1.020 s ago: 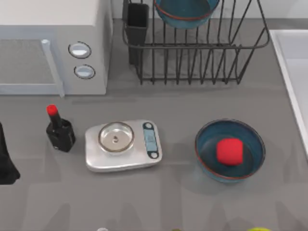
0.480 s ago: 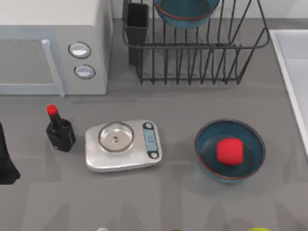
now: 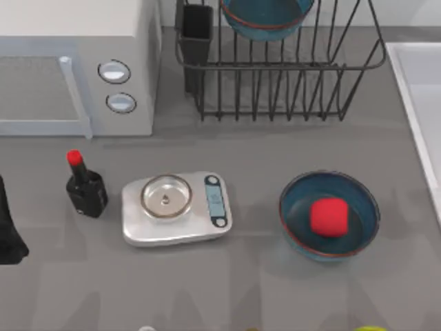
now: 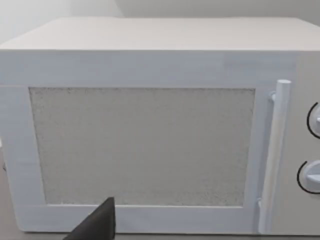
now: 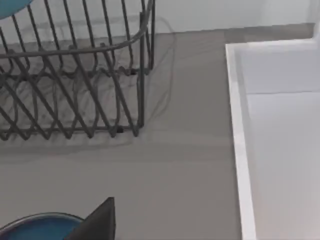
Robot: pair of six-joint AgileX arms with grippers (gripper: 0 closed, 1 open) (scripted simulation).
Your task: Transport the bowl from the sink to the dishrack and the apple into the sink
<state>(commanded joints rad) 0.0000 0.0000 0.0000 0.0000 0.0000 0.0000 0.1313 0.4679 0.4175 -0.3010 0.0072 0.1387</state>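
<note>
One apple (image 3: 328,216) in table bowl (image 3: 329,215); second bowl (image 3: 265,17) in dishrack (image 3: 279,65).

A white microwave (image 3: 76,65) fills the bench's (image 3: 241,148) far-left corner. Before it, near the left edge, stands a red-capped black bottle (image 3: 85,187), a silver scale (image 3: 176,207) just beside.

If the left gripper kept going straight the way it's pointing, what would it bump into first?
Most likely the microwave: its door fills the left wrist view straight ahead. How far off it stands is unclear.
</note>
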